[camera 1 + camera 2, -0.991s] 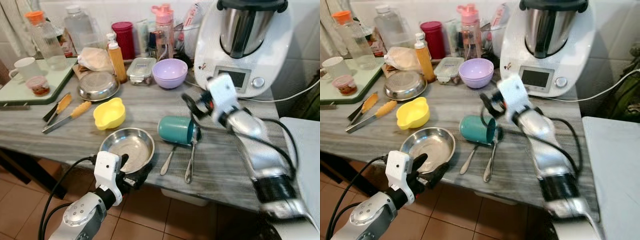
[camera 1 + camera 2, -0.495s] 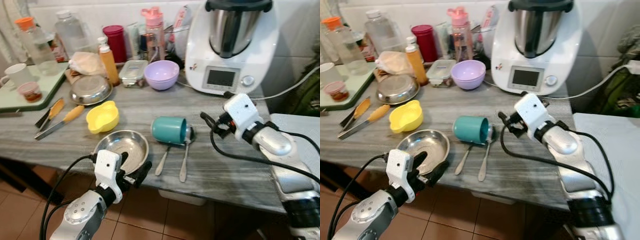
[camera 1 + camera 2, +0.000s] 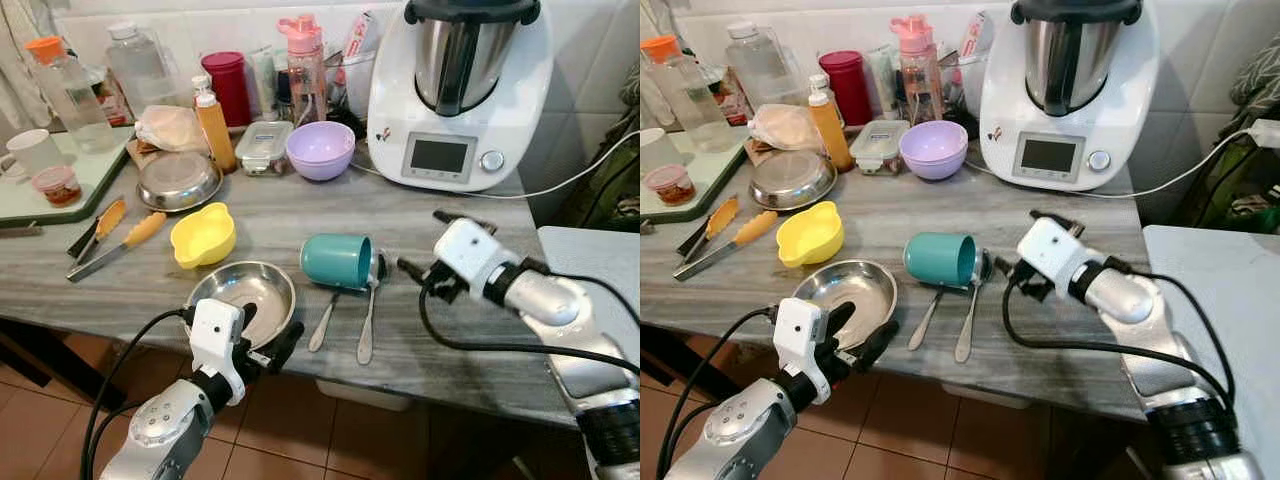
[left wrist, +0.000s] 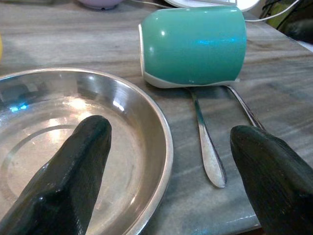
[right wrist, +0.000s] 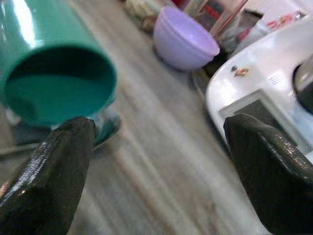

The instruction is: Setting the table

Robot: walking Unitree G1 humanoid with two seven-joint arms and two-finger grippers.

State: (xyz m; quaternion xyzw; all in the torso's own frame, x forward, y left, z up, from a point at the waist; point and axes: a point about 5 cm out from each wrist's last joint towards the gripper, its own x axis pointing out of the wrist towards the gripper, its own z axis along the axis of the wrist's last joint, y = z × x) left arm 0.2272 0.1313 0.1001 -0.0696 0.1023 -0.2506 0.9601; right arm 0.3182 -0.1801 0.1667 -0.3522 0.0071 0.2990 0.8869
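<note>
Lowered toward teal cup (image 3: 338, 261), right gripper (image 3: 418, 272) fingers spread; left gripper (image 3: 268, 347) likewise.

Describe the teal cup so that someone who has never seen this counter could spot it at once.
Start at the big white kitchen machine at the back of the grey counter and come toward the front edge. The teal cup lies on its side there, across the bowls of two spoons, right of the steel dish. Nothing else there is teal or tipped over.

The left claw (image 3: 268, 340) is hovering low with its black fingers spread apart. The right claw (image 3: 435, 248) is reaching forward, its fingers also spread wide.
</note>
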